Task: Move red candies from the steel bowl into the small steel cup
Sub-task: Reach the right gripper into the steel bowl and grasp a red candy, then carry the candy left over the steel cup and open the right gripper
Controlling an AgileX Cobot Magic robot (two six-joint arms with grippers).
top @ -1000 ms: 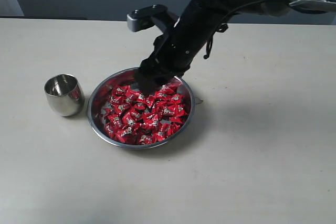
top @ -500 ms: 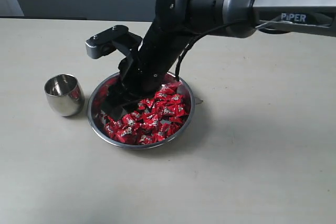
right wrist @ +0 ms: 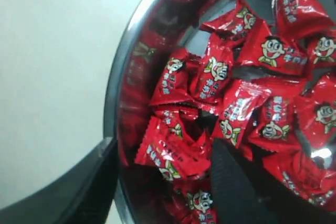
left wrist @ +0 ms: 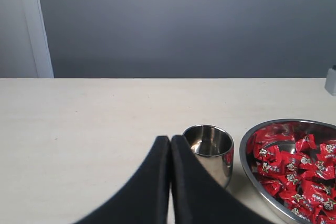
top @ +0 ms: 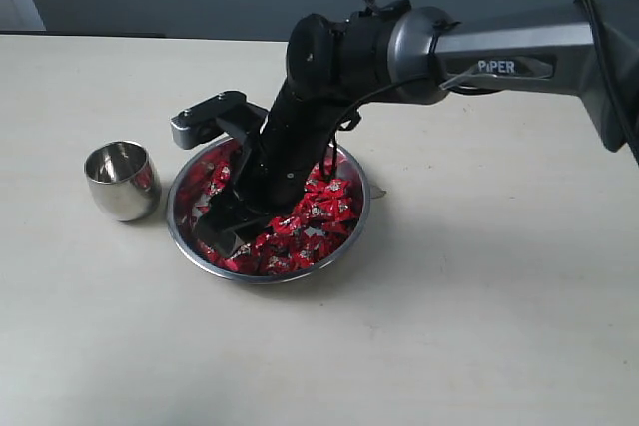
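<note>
Only legible txt: "PiPER" on R arm (top: 519,47).

Shiny red candies (top: 321,211), silver steel bowl (top: 270,278)

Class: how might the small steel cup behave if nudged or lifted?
The cup has rounded sides, so it would probably rock or tip when nudged. Its polished steel likely slips in a grip. It looks empty, so probably light.

Robot lab test bench: plain beige tabletop (top: 499,346), blank grey wall (left wrist: 184,24) behind, PiPER-branded arm (top: 509,47) overhead.
</note>
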